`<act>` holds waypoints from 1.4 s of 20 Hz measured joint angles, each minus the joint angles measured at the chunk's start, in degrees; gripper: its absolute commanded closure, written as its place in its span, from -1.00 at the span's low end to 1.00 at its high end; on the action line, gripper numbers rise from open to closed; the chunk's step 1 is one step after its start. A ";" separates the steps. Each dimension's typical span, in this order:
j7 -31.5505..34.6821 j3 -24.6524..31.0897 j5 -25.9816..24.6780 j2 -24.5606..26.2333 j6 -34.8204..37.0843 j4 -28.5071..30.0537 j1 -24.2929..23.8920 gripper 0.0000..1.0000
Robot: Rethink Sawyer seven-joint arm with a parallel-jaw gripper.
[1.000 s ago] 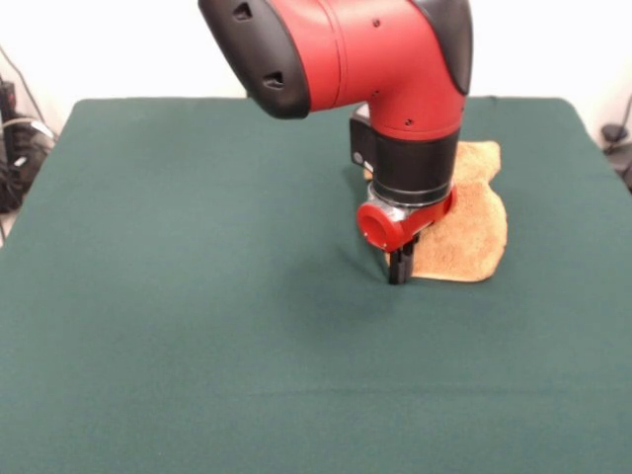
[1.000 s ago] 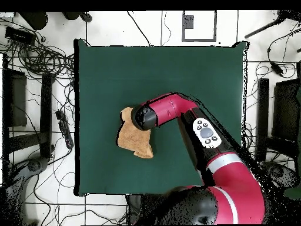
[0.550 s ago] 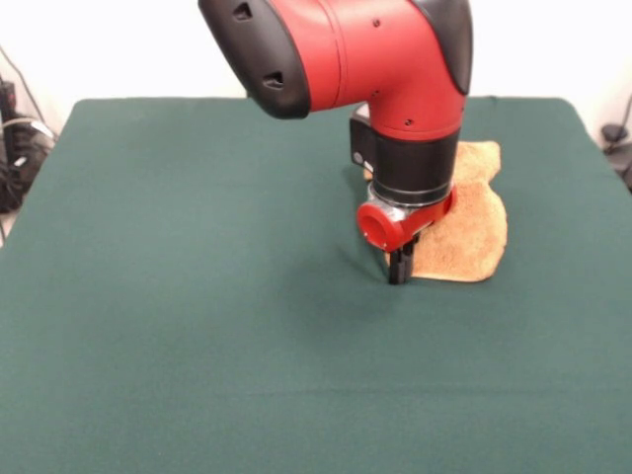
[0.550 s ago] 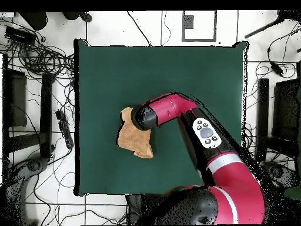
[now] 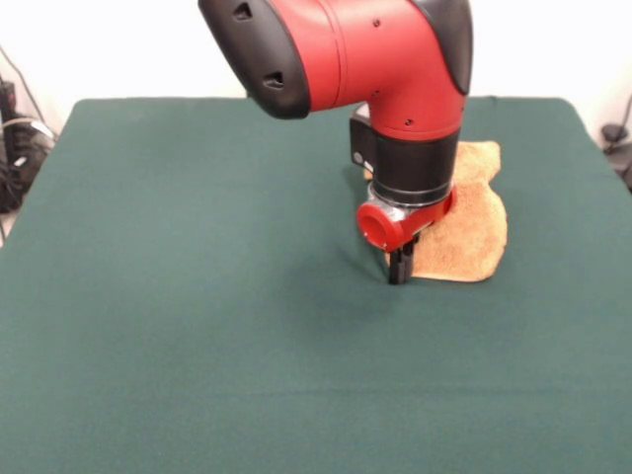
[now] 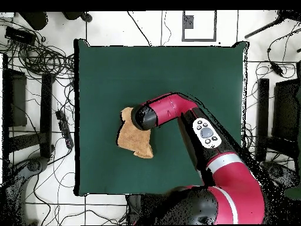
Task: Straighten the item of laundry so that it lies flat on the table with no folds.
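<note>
Towel [image 5: 472,232] golden-orange, plain terry. Table [image 5: 197,296] dark green, matte. Arm [image 5: 395,59] red with black joints; gripper [image 5: 398,269] black.

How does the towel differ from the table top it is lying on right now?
The towel is golden-orange with a nubby pile; the table is dark green and matte. The towel is small and sits toward one side; the table is far larger. The towel's outline is irregular and rumpled, not yet flat; the table top is a smooth, even rectangle. Both look like cloth surfaces. The claw stands at the towel's edge.
</note>
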 measured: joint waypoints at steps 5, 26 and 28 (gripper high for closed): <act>0.00 0.00 0.00 0.00 0.00 0.00 0.00 1.00; -0.01 0.15 0.31 -0.14 -2.05 1.15 -0.90 1.00; -0.01 0.13 0.44 -0.19 -3.09 1.66 -1.23 1.00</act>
